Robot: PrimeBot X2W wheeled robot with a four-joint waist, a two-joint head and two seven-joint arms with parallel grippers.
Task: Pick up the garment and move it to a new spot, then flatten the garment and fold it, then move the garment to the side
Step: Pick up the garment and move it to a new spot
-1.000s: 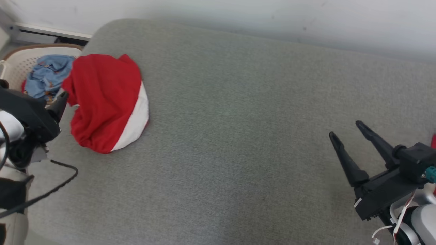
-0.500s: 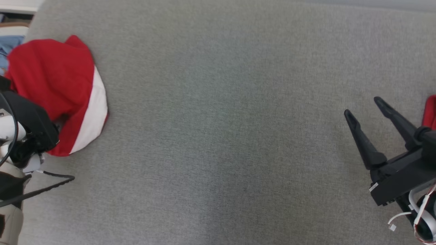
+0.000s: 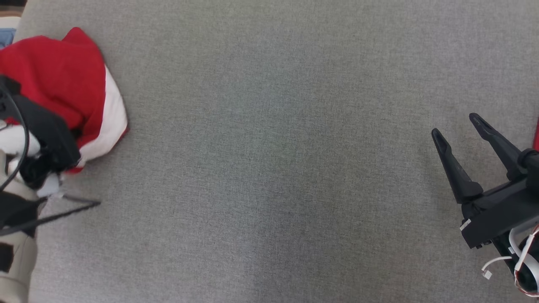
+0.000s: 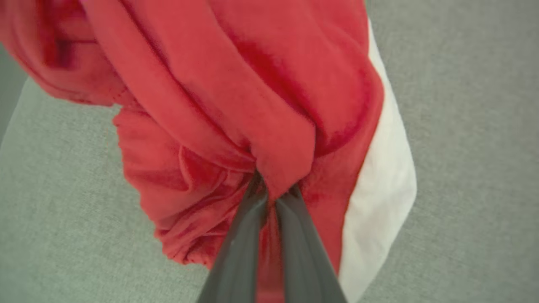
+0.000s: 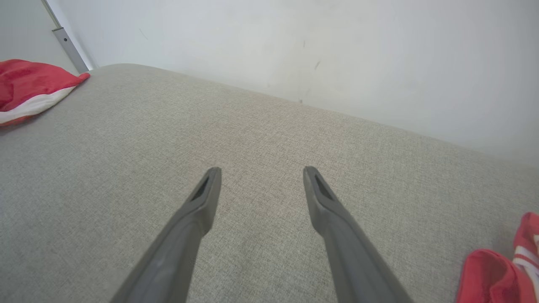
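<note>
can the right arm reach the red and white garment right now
Probably not without a long stretch: nothing blocks the grey cushion between them, but the garment lies at the far left, pinched by the left gripper, while the open right gripper hangs far right.

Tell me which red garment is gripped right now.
The crumpled red garment with the broad white band, pinched in the left gripper; the red white-striped cloth lies loose.

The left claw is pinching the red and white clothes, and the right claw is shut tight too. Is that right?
Not quite. The left gripper is pinching the red and white garment, but the right gripper is wide open and empty, as the right wrist view shows.
</note>
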